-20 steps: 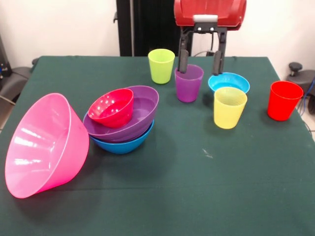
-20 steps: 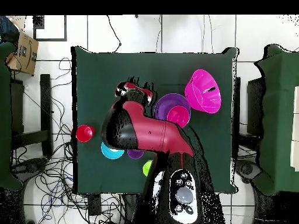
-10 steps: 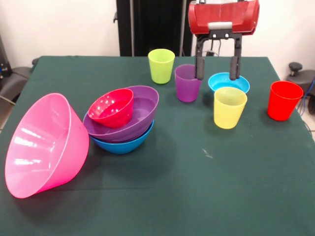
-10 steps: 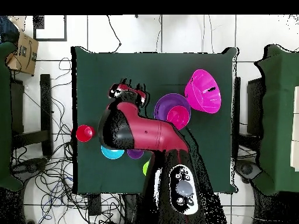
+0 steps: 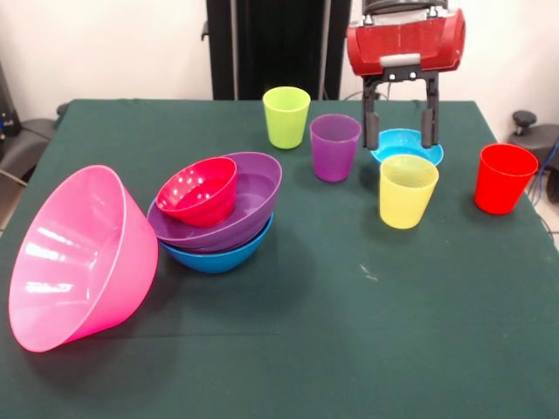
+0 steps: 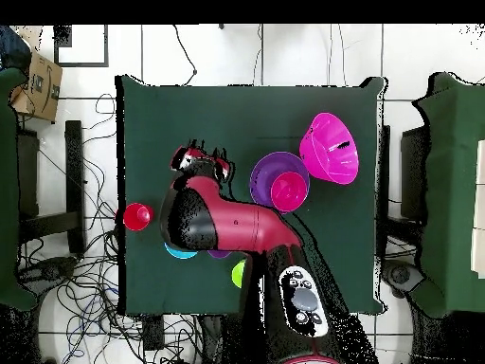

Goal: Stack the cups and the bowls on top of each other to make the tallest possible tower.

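The gripper (image 5: 402,134) hangs spread and empty over bare table. Just in front of the light blue bowl stands the yellow cup (image 5: 408,191), beside it the purple cup (image 5: 335,147); the tower (image 5: 216,209) sits well apart.

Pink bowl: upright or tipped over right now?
Tipped. The pink bowl lies on its side on the table, its opening facing sideways, apart from the stacked bowls.
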